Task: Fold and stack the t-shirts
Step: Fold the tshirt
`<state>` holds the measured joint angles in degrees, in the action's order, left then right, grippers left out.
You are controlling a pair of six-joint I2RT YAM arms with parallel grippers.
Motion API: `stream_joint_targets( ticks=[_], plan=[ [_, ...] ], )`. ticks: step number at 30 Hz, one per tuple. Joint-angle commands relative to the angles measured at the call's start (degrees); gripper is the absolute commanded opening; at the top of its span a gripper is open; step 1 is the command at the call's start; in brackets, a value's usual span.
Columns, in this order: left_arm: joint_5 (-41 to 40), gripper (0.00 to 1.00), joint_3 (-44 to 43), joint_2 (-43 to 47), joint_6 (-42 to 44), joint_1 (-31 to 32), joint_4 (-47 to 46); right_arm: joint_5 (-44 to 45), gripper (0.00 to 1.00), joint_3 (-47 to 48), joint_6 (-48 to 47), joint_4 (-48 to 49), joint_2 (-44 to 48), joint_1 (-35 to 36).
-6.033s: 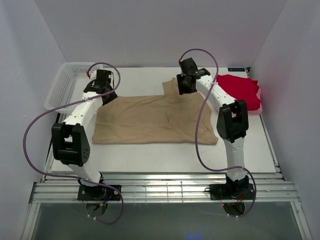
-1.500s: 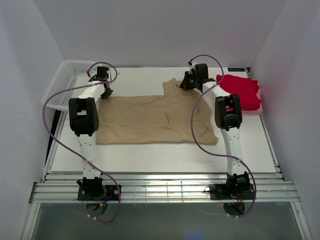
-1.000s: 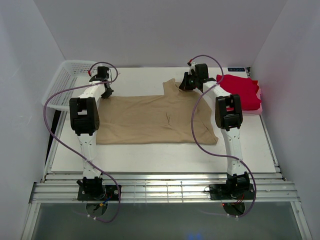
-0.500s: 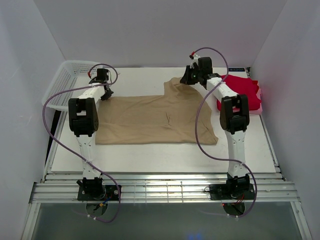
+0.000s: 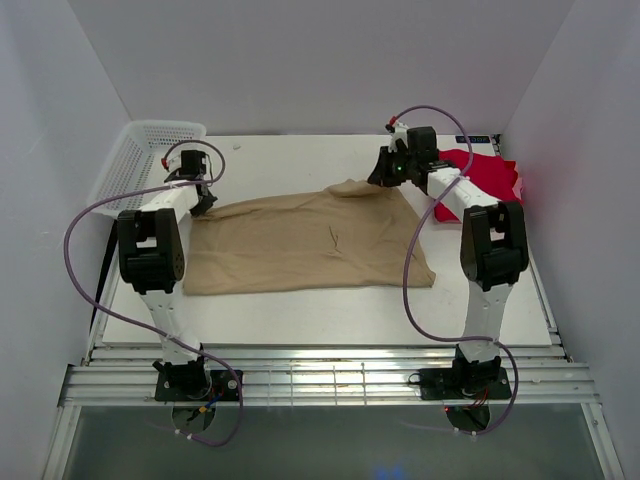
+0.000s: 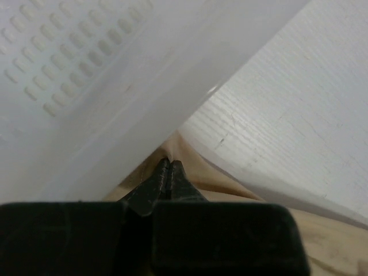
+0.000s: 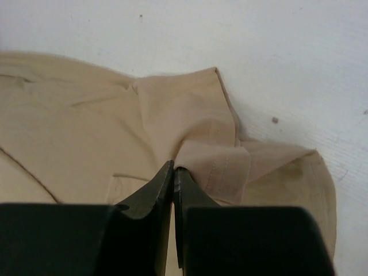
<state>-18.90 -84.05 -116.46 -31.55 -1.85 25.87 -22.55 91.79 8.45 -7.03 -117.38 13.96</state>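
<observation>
Jaws on both arms pinch the far edge of the tan shirt [image 5: 300, 245]; I reckon folding's barely begun, red shirt [image 5: 492, 178] apart, stacked on a pink cloth.

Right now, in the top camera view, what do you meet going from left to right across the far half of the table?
white mesh basket → left gripper → tan t-shirt → right gripper → red t-shirt

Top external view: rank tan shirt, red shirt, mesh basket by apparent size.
1. tan t-shirt, clearly largest.
2. white mesh basket, clearly larger than the red t-shirt.
3. red t-shirt; the right arm hides part of it.
</observation>
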Motion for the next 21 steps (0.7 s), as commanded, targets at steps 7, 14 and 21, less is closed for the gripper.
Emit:
stream_joint_targets(
  ticks=[7,14,21],
  plan=[
    [-0.5,0.0,9.6,13.5,-0.7,-0.5,-2.4,-0.7,0.08,-13.7,-3.3,1.1,15.4,1.1],
    [0.6,0.0,17.6,21.3,-0.9,0.0,-2.5,0.0,0.08,-25.2,-4.1,1.0,24.6,1.3],
    [2.7,0.0,25.4,28.9,-0.6,0.8,-2.2,1.1,0.08,-33.9,-4.4,-0.1,32.8,1.8]
  ],
)
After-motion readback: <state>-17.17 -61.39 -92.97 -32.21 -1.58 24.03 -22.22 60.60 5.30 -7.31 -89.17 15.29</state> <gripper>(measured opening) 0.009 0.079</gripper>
